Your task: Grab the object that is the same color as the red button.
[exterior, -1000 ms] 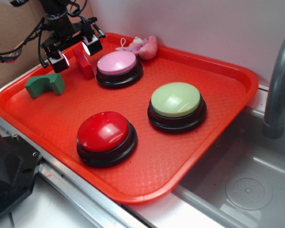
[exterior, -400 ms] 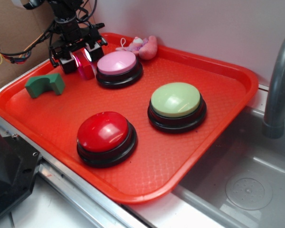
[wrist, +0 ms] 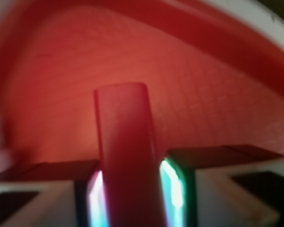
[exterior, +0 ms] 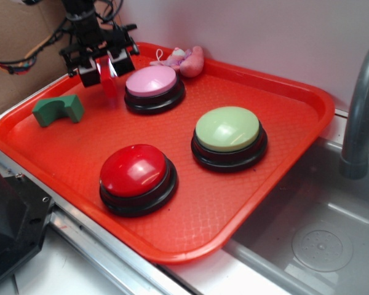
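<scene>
Compared with a second ago, the gripper (exterior: 103,61) is now clamping its jaws on the red block (exterior: 106,78), holding it just beside the pink button (exterior: 152,81) above the tray (exterior: 283,123), matching the red button (exterior: 134,170); grasp appearing secured

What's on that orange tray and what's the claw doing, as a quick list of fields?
claw: shut on the red block, back left of tray
red block: between the fingers, hanging lengthwise below them
tray: orange-red
red button: front
pink button: back, beside the claw
green button: right
green arch block: left
pink plush toy: back rim
</scene>
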{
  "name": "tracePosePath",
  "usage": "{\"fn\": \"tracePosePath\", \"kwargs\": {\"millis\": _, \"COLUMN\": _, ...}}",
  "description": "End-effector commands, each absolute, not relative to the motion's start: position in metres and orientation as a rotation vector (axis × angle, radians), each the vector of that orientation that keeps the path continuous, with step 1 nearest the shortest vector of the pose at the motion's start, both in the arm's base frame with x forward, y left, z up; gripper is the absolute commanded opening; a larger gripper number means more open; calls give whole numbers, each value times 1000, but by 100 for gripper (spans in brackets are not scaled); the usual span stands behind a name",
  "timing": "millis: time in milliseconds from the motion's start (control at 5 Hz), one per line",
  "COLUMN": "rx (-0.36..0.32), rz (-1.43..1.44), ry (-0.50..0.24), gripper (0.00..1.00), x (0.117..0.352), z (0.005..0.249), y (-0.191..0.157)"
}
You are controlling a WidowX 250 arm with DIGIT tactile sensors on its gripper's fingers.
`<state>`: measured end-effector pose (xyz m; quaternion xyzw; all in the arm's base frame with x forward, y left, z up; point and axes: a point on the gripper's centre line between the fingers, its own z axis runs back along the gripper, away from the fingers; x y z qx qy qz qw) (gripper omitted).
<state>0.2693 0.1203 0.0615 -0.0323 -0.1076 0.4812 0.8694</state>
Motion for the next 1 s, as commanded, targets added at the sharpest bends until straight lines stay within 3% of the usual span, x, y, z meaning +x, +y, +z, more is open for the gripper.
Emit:
{"fn": "tracePosePath", "kwargs": {"millis": 0, "rx": -105, "rz": 729, "ry": -275, "gripper": 0, "x": 231, "z": 135, "y": 102}}
{"fn": "tracePosePath", "kwargs": {"millis": 400, "rx": -231, "rz": 374, "ry": -296, "gripper": 0, "x": 189, "z": 155, "y": 60}}
{"fn": "tracePosePath", "kwargs": {"millis": 800, "rx": -230, "rz": 282, "ry": -253, "gripper": 0, "x": 172, "z": 154, "y": 42}}
